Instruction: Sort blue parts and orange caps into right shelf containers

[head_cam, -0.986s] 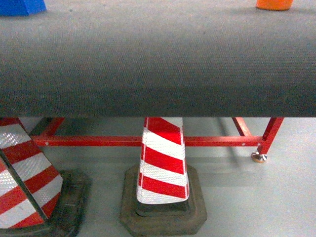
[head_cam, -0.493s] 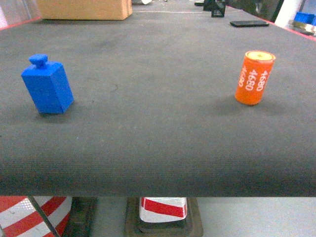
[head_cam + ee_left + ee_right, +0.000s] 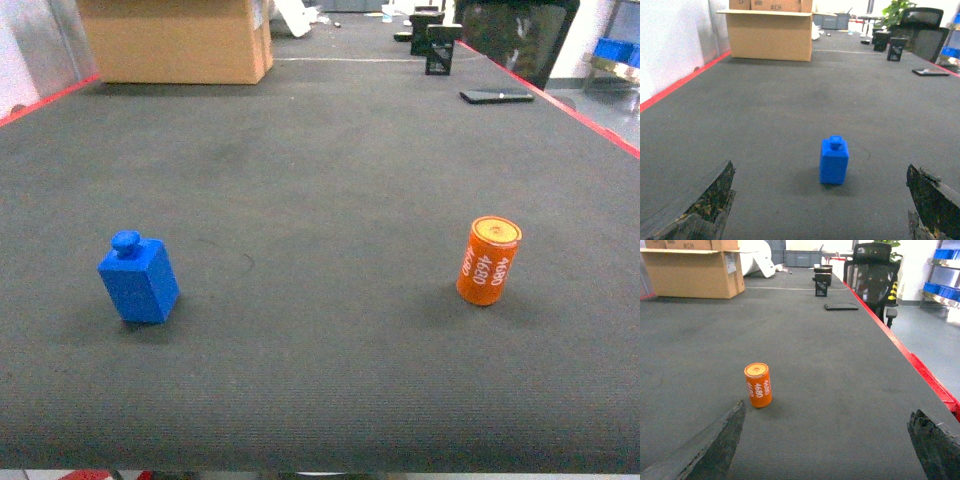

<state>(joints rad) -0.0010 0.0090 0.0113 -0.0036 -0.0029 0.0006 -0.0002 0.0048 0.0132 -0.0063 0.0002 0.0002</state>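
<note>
1. The long dark grey felt-covered bench (image 3: 330,180) with red edging is carrying everything.
2. A brown cardboard box (image 3: 175,40) is sitting at its far left.
3. The left hand (image 3: 820,210) is hovering low, spread wide and holding nothing, facing the small blue plastic block with a knob (image 3: 834,161).
4. The right hand (image 3: 825,450) is likewise gaping wide and holding nothing, with the orange cylindrical cap (image 3: 758,385), reading "4680", standing ahead to its left.
</note>
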